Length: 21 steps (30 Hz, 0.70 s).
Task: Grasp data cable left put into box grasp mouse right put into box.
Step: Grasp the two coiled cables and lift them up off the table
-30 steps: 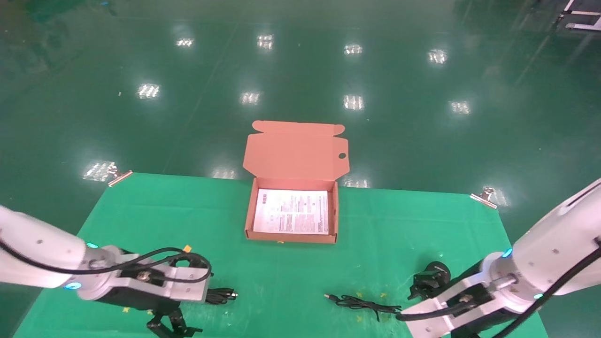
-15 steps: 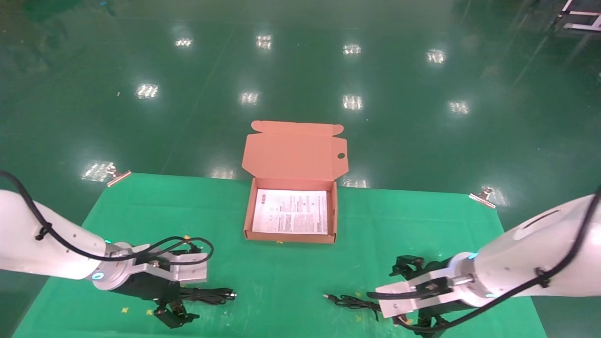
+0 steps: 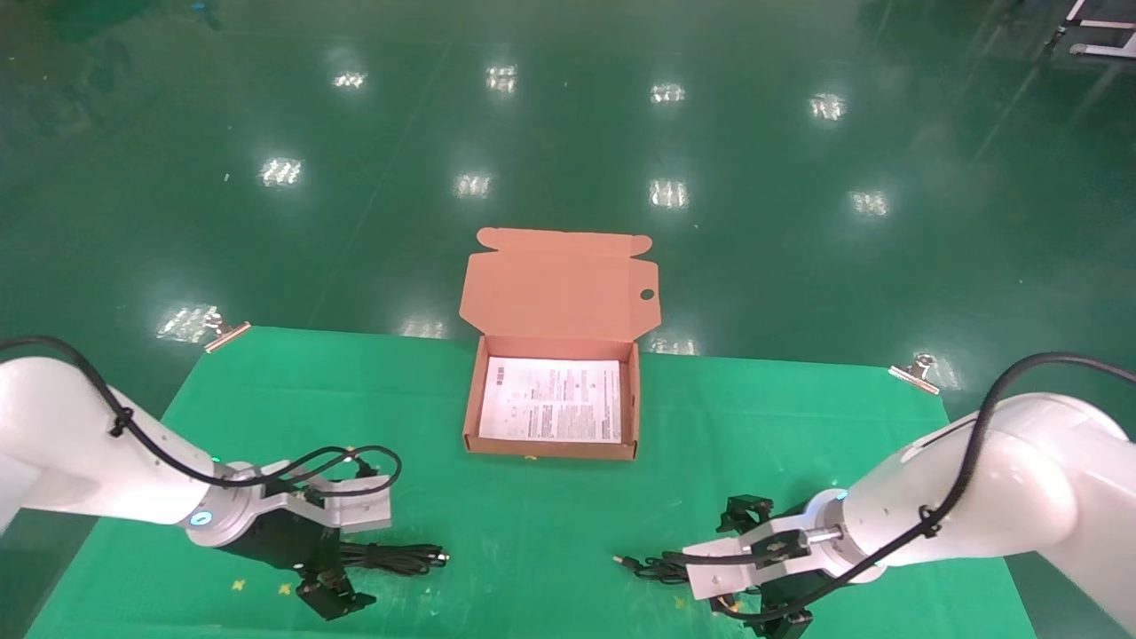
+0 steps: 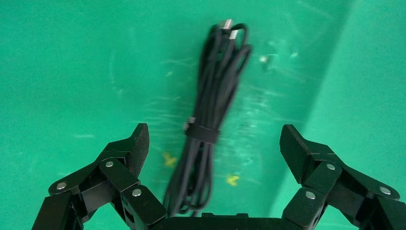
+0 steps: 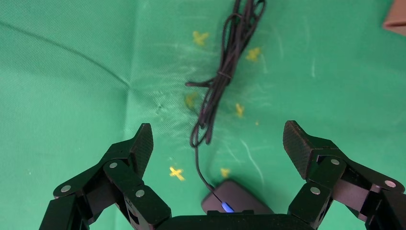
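Observation:
The data cable, a black bundle held by a strap, lies on the green cloth with its metal plugs at the far end. My left gripper is open and straddles the bundle's near end without touching it; in the head view this gripper sits at front left, the cable sticking out to its right. The black mouse, its scroll wheel blue, lies just under my open right gripper, its cord running away. From the head view that gripper hides the mouse. The box stands open mid-table.
A white printed sheet lies in the box, and its lid leans back past the table's far edge. Metal clips hold the green cloth at the far corners. The mouse cord trails left along the front.
Both arms came lower and inward. The right gripper swung over the mouse, which now is covered in the head view. The left gripper settled astride the cable.

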Each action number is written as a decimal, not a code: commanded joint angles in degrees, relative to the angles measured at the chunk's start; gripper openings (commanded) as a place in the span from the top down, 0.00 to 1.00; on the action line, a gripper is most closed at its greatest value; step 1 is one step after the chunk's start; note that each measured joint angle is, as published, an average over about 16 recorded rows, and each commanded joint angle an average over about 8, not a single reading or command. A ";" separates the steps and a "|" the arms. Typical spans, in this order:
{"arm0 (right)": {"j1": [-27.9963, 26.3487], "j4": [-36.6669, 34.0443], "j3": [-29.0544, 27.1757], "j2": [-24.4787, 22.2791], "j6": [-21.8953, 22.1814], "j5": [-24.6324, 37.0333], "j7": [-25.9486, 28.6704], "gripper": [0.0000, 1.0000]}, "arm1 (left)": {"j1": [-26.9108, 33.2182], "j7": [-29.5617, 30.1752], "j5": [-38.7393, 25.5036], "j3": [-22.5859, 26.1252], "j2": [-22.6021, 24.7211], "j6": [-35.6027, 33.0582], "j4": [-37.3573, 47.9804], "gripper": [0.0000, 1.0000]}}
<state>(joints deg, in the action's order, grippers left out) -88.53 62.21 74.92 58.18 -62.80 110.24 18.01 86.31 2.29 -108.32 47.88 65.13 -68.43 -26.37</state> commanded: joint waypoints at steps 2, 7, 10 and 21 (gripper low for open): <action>0.42 -2.78 0.05 1.40 0.81 -0.30 -1.12 0.00 | 0.70 -1.85 -0.26 0.11 1.21 1.11 3.60 0.00; 1.05 -7.16 0.18 3.48 2.02 -0.68 -3.20 0.00 | 1.50 -4.91 -0.17 0.03 2.41 2.57 7.94 0.00; 1.39 -9.86 0.29 4.72 2.60 -0.81 -4.29 0.00 | 1.93 -6.83 -0.08 -0.03 2.99 3.35 10.09 0.01; 1.93 -14.92 0.24 6.69 3.85 -1.31 -5.67 1.00 | 2.83 -9.75 -0.09 -0.05 4.15 4.69 13.77 1.00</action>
<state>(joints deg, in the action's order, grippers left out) -86.65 47.83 75.19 64.70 -59.13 108.99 12.41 89.06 -7.29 -108.42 47.83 69.14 -63.88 -13.05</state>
